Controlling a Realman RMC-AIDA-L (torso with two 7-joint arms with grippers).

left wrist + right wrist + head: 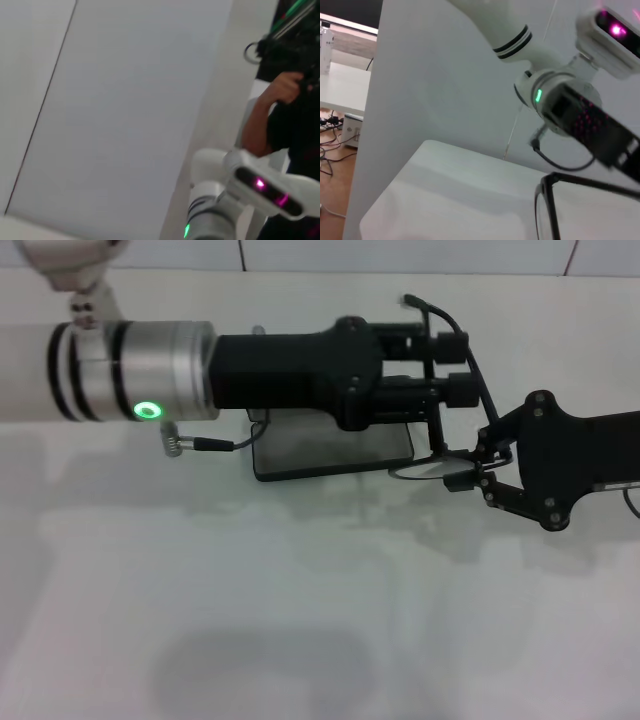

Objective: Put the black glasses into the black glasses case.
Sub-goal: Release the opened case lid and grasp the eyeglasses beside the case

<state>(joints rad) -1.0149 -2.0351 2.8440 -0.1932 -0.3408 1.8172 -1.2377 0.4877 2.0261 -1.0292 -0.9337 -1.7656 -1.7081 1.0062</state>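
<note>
The black glasses case (320, 452) lies open on the white table, its grey lining up; my left arm hides its far part. My left gripper (455, 365) hangs over the case's right far corner. My right gripper (480, 468) is shut on the black glasses (425, 469) and holds them at the case's right end, one lens over its corner. In the right wrist view the glasses' rim (543, 200) and a temple arm show close by, with my left arm (560, 107) behind. The left wrist view shows neither glasses nor case.
A short cable (205, 445) hangs from my left wrist beside the case's left end. The white table (300, 620) stretches toward me. A tiled wall (300, 252) runs behind. The right wrist view shows the table's edge (385, 195) and floor cables.
</note>
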